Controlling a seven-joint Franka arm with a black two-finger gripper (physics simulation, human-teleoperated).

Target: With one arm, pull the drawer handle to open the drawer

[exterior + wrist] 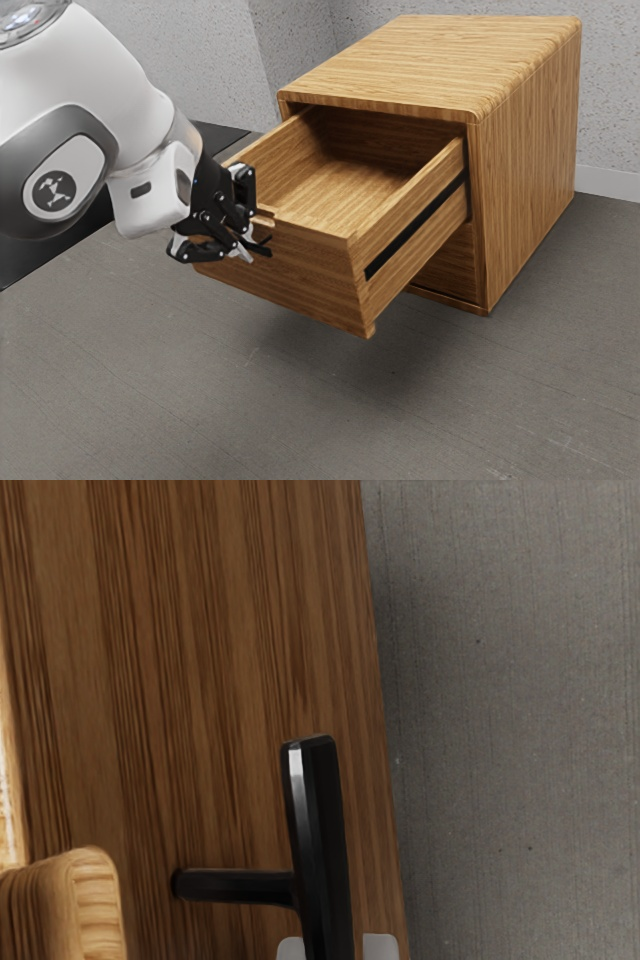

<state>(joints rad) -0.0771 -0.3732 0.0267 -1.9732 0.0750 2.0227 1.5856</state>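
A wooden cabinet (520, 150) stands on the floor with its drawer (330, 190) pulled well out toward the exterior view's left; the drawer holds nothing. My black gripper (232, 236) is against the drawer front (300, 280), at its handle. In the wrist view the black bar handle (315, 830) stands off the wooden front (200, 680) on a short post. My gripper (335, 950) has a light fingertip pad (380, 948) on each side of that bar, shut on it.
Grey floor (300, 400) stretches in front of and under the drawer. A dark platform (40, 250) lies behind my arm at the exterior view's left. A grey wall (200, 60) is behind the cabinet. A black slide rail (415, 230) runs along the drawer's side.
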